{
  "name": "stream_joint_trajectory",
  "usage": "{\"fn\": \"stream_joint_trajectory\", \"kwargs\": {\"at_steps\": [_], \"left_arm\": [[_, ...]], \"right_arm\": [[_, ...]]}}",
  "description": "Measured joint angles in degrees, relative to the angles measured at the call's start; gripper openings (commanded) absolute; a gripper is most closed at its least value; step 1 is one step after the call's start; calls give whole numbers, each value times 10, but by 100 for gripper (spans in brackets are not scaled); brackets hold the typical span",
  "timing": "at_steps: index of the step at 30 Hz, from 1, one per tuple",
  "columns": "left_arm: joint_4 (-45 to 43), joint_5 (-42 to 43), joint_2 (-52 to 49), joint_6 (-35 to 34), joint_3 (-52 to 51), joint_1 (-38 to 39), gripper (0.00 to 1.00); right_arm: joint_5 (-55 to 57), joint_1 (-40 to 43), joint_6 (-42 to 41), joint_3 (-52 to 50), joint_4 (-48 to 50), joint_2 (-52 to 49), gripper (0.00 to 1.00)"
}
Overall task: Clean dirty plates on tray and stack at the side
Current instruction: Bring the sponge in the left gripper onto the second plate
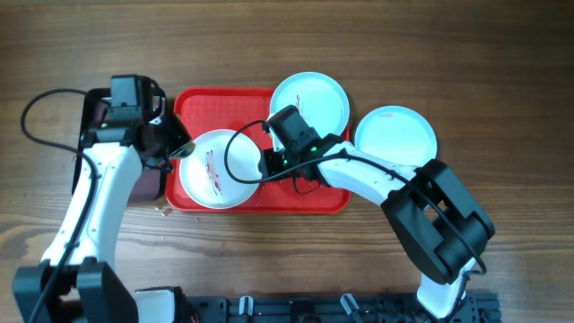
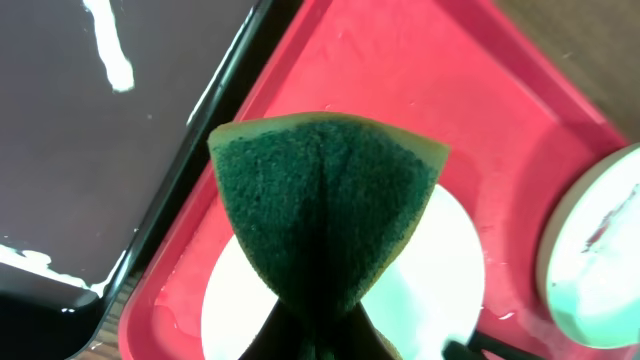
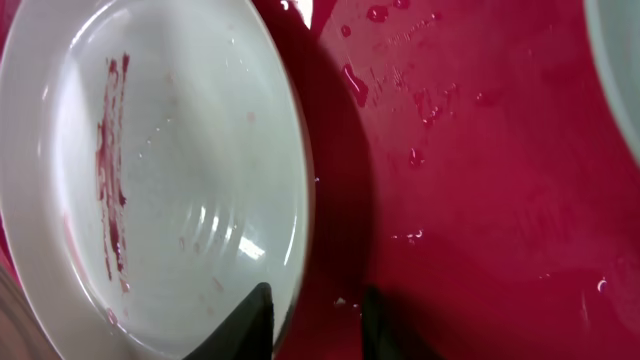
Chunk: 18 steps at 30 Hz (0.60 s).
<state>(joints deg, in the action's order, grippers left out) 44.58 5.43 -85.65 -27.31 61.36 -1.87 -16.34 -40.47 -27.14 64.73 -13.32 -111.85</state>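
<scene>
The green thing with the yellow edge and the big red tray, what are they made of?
The green scouring sponge looks like rough matted fibre on yellowish foam: fuzzy, pinched into a fold. The big red rectangular tray is probably smooth glossy plastic: water drops bead and shine on it.

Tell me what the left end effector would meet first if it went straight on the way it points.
The green sponge in the left end effector leads and would probably touch the white plate first; the gap is unclear.
</scene>
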Motion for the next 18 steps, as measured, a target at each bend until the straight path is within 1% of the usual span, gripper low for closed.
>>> {"fn": "stream_joint_trajectory", "kwargs": {"at_steps": [3, 5, 11, 18], "left_arm": [[-2, -3, -25, 0, 0, 9, 4], [-9, -5, -42, 0, 0, 16, 4], [-23, -2, -82, 1, 0, 38, 4], [-24, 0, -116, 44, 0, 62, 4]], "right_arm": [[-3, 0, -3, 4, 11, -7, 17], [-7, 0, -10, 6, 20, -16, 6], [-6, 2, -28, 7, 35, -23, 4], [-6, 1, -35, 7, 36, -24, 5]]}}
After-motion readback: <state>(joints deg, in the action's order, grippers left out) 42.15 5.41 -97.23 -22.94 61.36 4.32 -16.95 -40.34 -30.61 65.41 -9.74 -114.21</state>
